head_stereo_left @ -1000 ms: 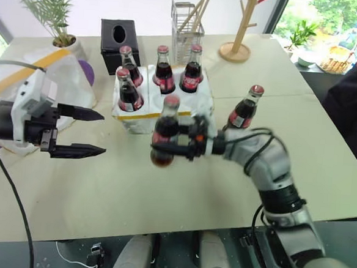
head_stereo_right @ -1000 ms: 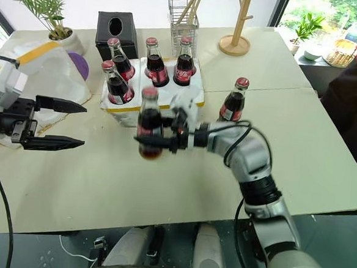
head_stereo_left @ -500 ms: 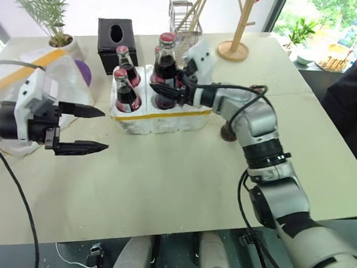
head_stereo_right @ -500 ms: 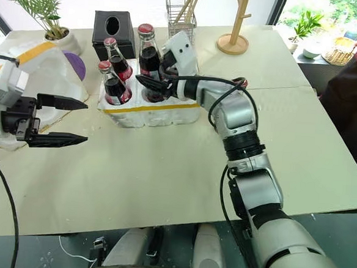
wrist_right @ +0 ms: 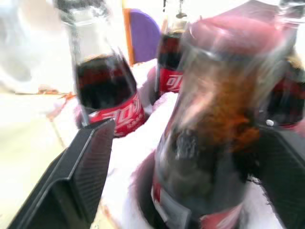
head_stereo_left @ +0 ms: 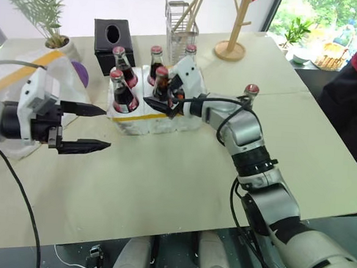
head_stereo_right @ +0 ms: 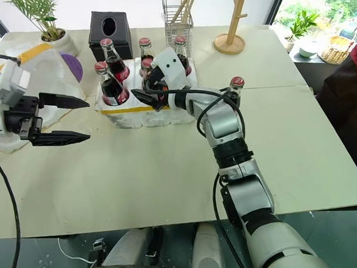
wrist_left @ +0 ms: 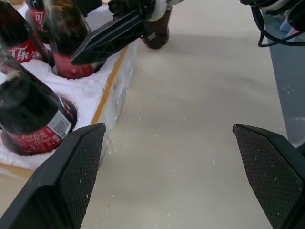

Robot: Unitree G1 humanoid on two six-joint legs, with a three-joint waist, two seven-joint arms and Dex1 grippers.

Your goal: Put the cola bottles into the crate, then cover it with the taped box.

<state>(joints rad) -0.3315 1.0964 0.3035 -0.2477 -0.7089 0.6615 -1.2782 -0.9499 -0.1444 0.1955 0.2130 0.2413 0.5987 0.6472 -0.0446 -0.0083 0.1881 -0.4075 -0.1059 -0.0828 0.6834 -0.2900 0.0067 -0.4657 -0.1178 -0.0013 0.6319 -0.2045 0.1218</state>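
White foam crate (head_stereo_left: 158, 117) sits on the table (head_stereo_left: 163, 182) with five cola bottles (head_stereo_left: 122, 94) standing in its holes. Right gripper (head_stereo_left: 161, 102) reaches over the crate's near edge, its fingers spread apart on either side of the middle front bottle (wrist_right: 214, 143), which stands in its hole. A sixth bottle (head_stereo_left: 250, 93) stands on the table beside the crate. Left gripper (head_stereo_left: 84, 127) hovers wide open, just left of the crate, in front of the taped box (head_stereo_left: 23, 74).

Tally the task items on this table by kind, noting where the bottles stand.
cola bottles: 6 (5 in the crate, 1 on the table)
crate: 1
taped box: 1
Total: 8
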